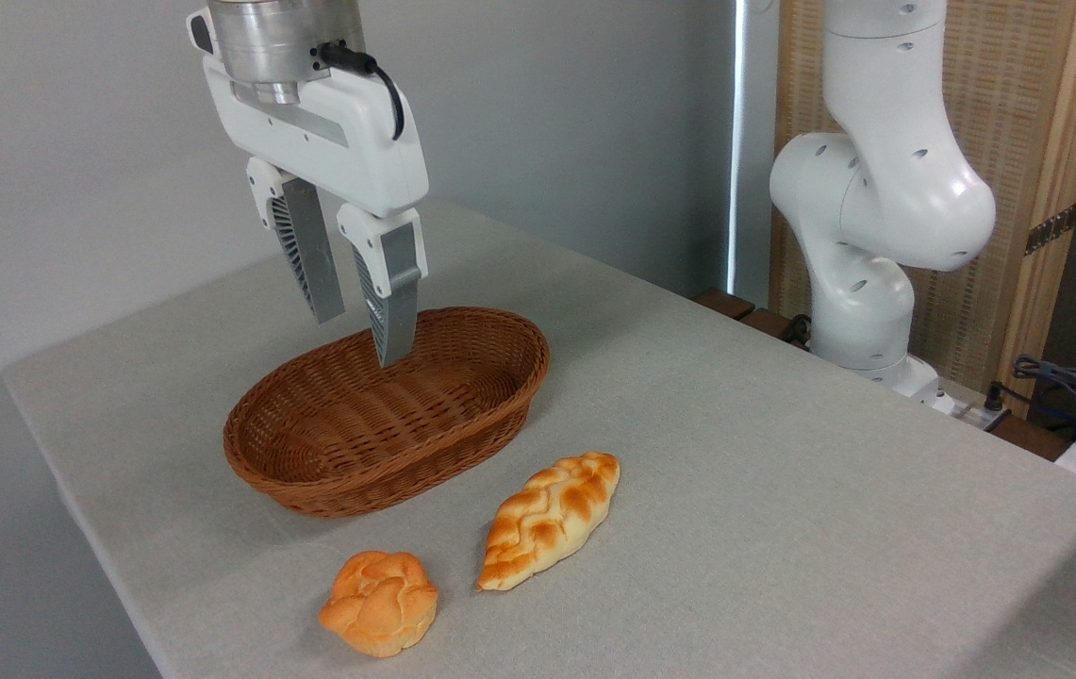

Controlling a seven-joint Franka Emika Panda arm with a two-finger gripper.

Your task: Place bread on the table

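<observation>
Table [783, 490]: grey-beige cloth, filling most of the view, its rounded corner at far left. My arm's base column stood at the far right edge, beyond the cloth.

Wicker basket [387, 415]: brown oval, left of centre. No item was visible inside it (the near wall hid a little of the floor, so I note only what showed).

My gripper [363, 330]: hung well above the basket's far rim, pointing down. Jaws fully open, nothing between them; both ribbed pads showed bare.

Bread [552, 519]: the braided, pointed loaf lay flat on the cloth, just right of and nearer than the basket, apart from its wall, long axis running near-left to far-right. Nothing touched it.

Round bun [377, 602]: near the front edge, left of the loaf's near tip and apart from it.

Step in hand, as I judged it: the placing looked complete, since the loaf rested on the table clear of the basket and my jaws held nothing. This read as the retreat phase.

Next move, in my estimate: little was called for beyond keeping clear (no descent toward the basket or loaf, lest a finger knock either). If the bun were also counted as bread, it too was already out on the cloth.
</observation>
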